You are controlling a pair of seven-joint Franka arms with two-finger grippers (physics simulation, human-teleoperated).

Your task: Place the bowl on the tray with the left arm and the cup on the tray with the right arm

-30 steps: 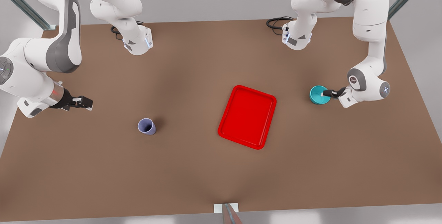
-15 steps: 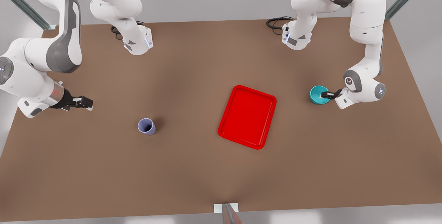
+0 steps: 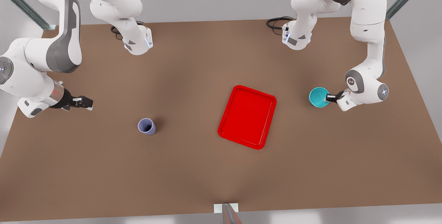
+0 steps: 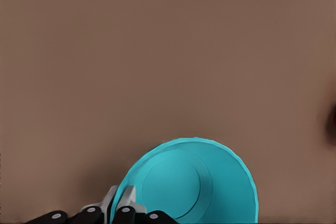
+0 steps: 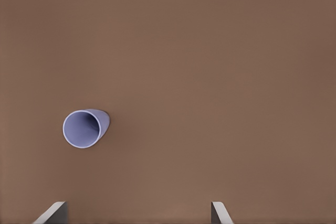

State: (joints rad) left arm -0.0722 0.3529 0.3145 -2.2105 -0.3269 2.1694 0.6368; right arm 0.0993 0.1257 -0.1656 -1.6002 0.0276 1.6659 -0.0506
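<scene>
At the front view's right of the desk (image 3: 193, 168), the left claw (image 3: 328, 97) pinches the rim of the teal bowl (image 3: 318, 97), which sits mouth-up, near the red tray (image 3: 247, 116) (its long axis runs roughly toward and away from the arm bases). The right claw (image 3: 86, 103) waits with fingers spread wide at the front view's left, well apart from the upright lavender cup (image 3: 146, 126), whose mouth faces up.

On the brown table (image 3: 193, 168), the red flat tray (image 3: 247, 116) lies between the small lavender cup (image 3: 146, 126) and the round teal bowl (image 3: 318, 97).
</scene>
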